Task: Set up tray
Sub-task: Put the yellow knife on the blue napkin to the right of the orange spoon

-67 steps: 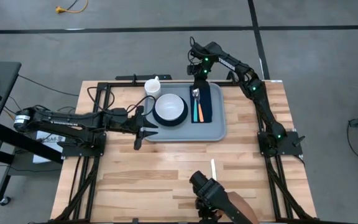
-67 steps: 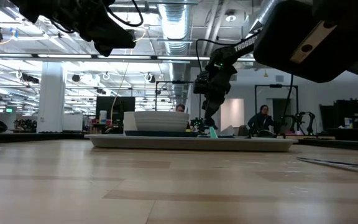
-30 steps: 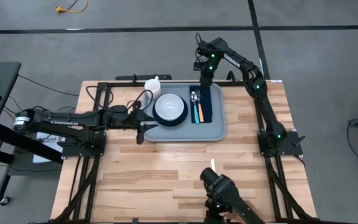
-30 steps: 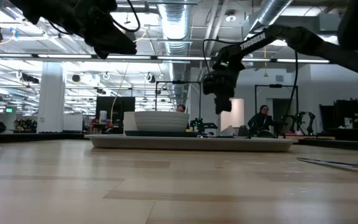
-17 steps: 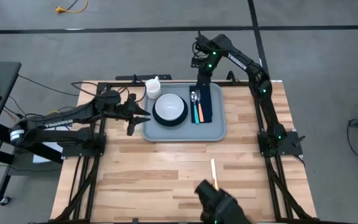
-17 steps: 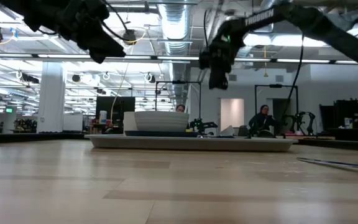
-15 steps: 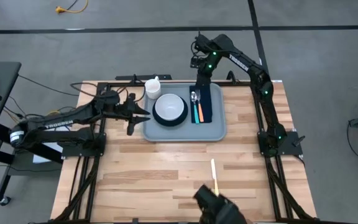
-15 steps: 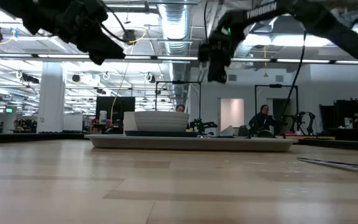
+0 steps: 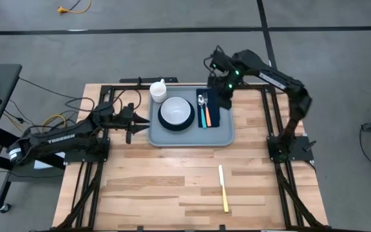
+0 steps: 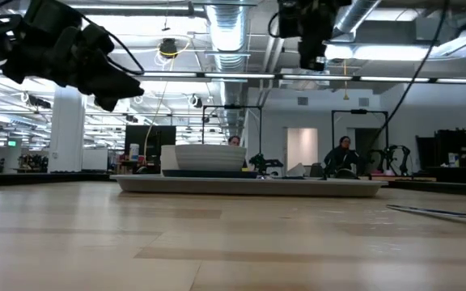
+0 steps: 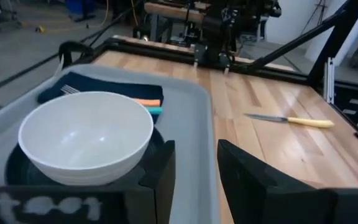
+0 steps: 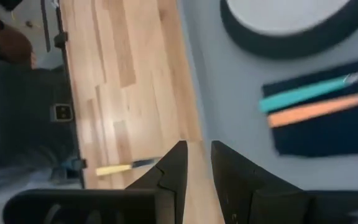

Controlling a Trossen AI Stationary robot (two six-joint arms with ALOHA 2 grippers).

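High view: desk (image 9: 172,187) fills frame centre; tray (image 9: 224,132) sits upper centre, flat on it. On tray: bowl (image 9: 176,111) on dark plate at left, napkin (image 9: 218,109) at right with spoon (image 9: 202,103) and teal and orange utensils. White cup (image 9: 158,89) in tray's upper-left corner. Knife (image 9: 223,188) lower centre, well apart from tray. Left pincer (image 9: 133,120) just left of tray, slightly parted, empty. Right pincer (image 9: 223,94) over napkin's upper right, narrow gap, empty.
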